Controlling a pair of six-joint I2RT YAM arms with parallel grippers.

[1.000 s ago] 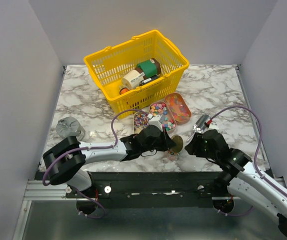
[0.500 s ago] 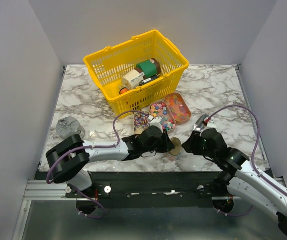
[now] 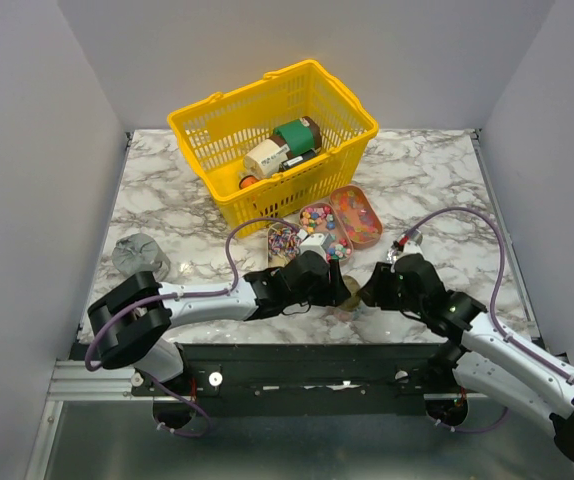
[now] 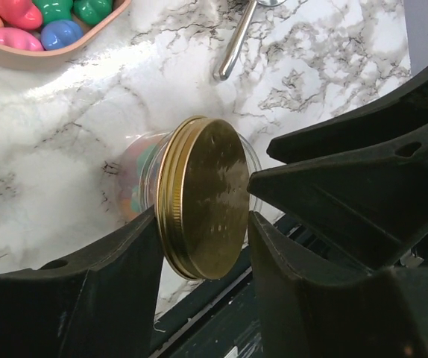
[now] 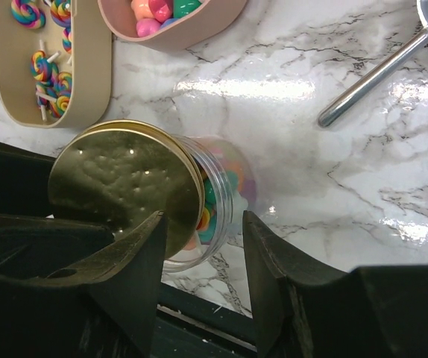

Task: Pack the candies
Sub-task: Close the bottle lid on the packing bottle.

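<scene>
A small clear jar [image 3: 346,308] part-filled with candies [image 5: 215,201] stands near the table's front edge. A gold lid [image 4: 203,198] rests tilted on its mouth. My left gripper [image 4: 205,246] is open, its fingers either side of the lid, the left one touching the rim and the right one barely apart. My right gripper [image 5: 200,224] is open too, with the jar [image 5: 229,186] and lid [image 5: 124,183] just between its fingertips. More candies [image 3: 324,225] fill three oval trays behind the jar; lollipops [image 5: 48,63] lie in the beige tray.
A yellow basket [image 3: 207,125] with bottles and cans stands at the back. A metal spoon [image 5: 378,74] lies right of the trays. Crumpled clear plastic [image 3: 139,255] sits at the left. The table's front edge is right below the jar.
My left gripper has opened off the lid, which now rests on the jar. My right gripper has moved left, up to the jar.
</scene>
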